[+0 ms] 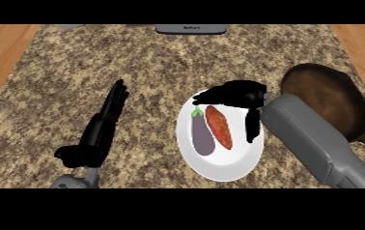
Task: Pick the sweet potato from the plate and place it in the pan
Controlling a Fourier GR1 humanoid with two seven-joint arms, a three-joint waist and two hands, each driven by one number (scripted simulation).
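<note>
An orange-red sweet potato point(219, 126) lies lengthwise on a white plate point(227, 168), beside a purple eggplant point(202, 134) on its left. My right hand point(235, 94) hovers over the plate's far rim, fingers relaxed and pointing left, thumb hanging down just right of the sweet potato; it holds nothing. A dark brown pan point(324, 96) sits to the right of the plate, partly hidden by my right forearm. My left hand point(100, 130) hovers open above the counter at the left, fingers straight and pointing away.
The speckled granite counter point(164, 60) spreads around the plate. A grey appliance point(191, 29) stands at the far edge in the middle. Wooden floor shows past the counter's left and right sides.
</note>
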